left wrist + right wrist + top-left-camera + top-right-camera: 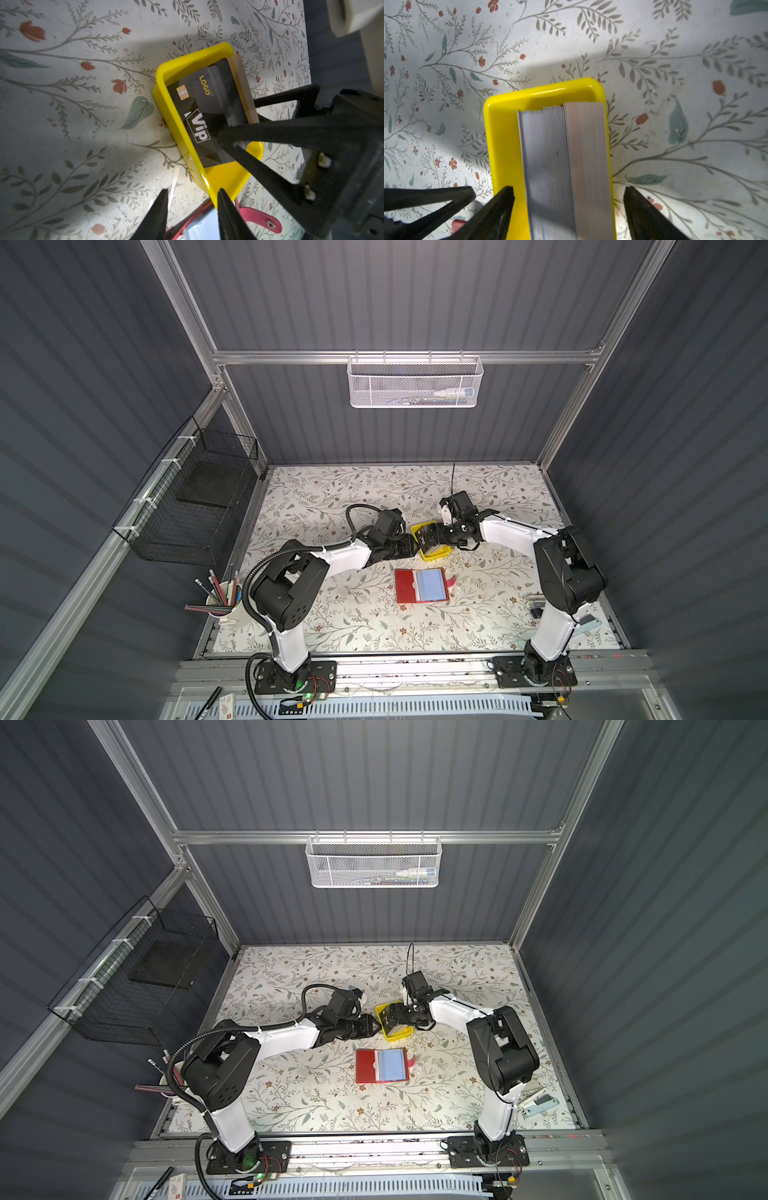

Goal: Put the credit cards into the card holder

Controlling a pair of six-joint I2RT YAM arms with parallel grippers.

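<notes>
**Top views.** Both arms reach inward and meet at the yellow tray [437, 557] in the middle of the tabletop [353, 614]. The left pincer [415, 545] lies low at the tray's left side. The right pincer [429, 536] angles down over the tray. The card holder [409, 587] lies open and flat, near the tray on its camera side and apart from both pincers. A light blue card [432, 585] covers its right half; whether it sits inside a pocket cannot be told. The pincers hide most of the tray's contents.

**Left wrist view.** The left pincer [193, 190] is released. Its 2 fingers straddle the tray's corner wall, with tabletop visible between them. The credit cards [197, 104] stand on edge in the tray, a black "Vip" face outermost. The frame edge cuts off the card holder; its pink strap [259, 218] shows.

**Right wrist view.** The right pincer [569, 193] is released, jaws wide. 1 finger is inside the tray beside the stack and 1 is outside the tray wall; neither touches the cards. Only grey and tan card edges show; the faces are hidden.
</notes>
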